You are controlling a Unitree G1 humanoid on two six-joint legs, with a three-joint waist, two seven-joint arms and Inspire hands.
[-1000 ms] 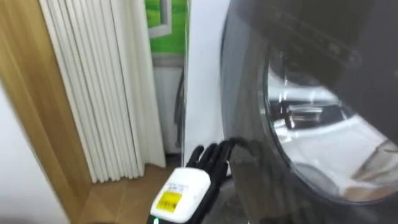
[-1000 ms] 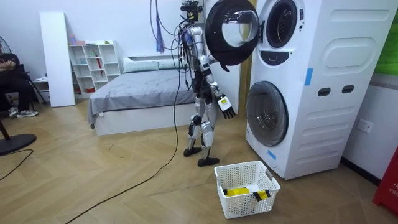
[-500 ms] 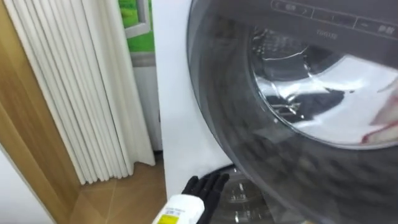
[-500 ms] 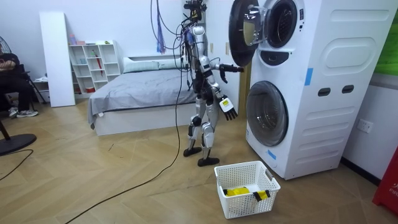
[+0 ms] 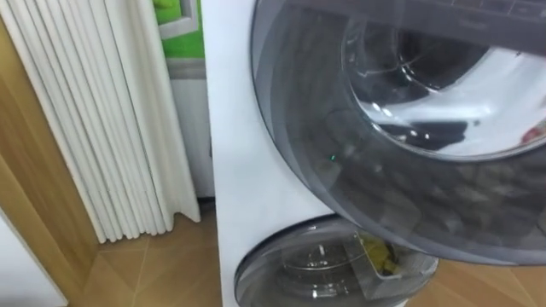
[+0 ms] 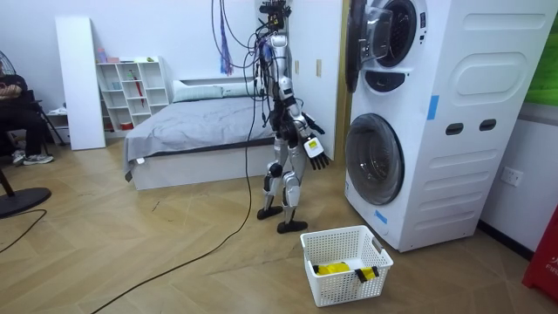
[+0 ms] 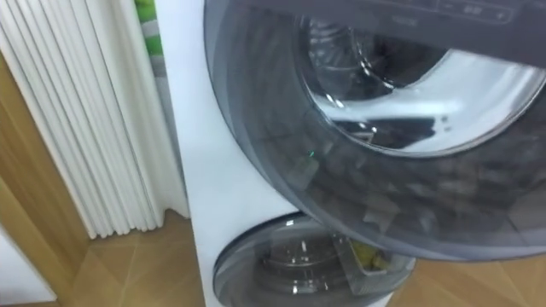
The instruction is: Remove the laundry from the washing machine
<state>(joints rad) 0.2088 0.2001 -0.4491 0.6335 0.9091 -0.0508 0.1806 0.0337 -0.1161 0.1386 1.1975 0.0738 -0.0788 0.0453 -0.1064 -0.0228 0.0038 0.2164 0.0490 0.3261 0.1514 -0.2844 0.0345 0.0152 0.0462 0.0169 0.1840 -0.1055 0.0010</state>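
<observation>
The upper door of the washing machine has swung partly shut and is now edge-on in the room view. My pushing hand has drawn back off it. My other hand hangs before the lower door. Fingers: cannot tell. A yellow item lies in the basket; the drum's contents I cannot tell.

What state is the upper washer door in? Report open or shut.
Open: the upper door stands swung out from the washing machine, its drum opening uncovered.
</observation>
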